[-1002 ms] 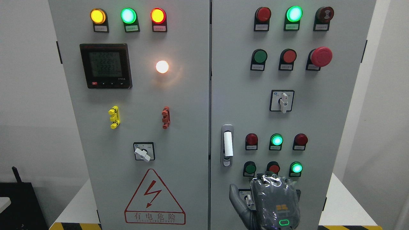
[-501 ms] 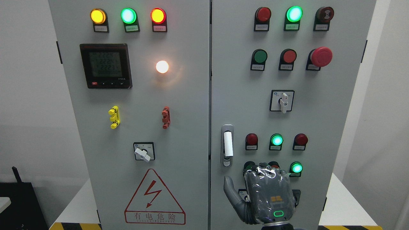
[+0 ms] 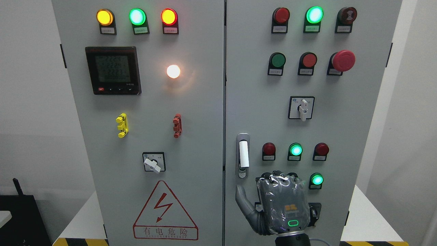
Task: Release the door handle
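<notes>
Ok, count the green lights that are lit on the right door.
3: one in the top row, one right of the handle, one lower right. The robot hand may hide others.

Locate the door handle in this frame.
Head view: the door handle sits on the right door's left edge, above-left of the right robot hand.

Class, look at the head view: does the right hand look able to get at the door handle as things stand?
Probably yes. The right hand hovers just below and right of the door handle, its thumb out toward that side and holding nothing. Only bare door panel lies between them.
</notes>
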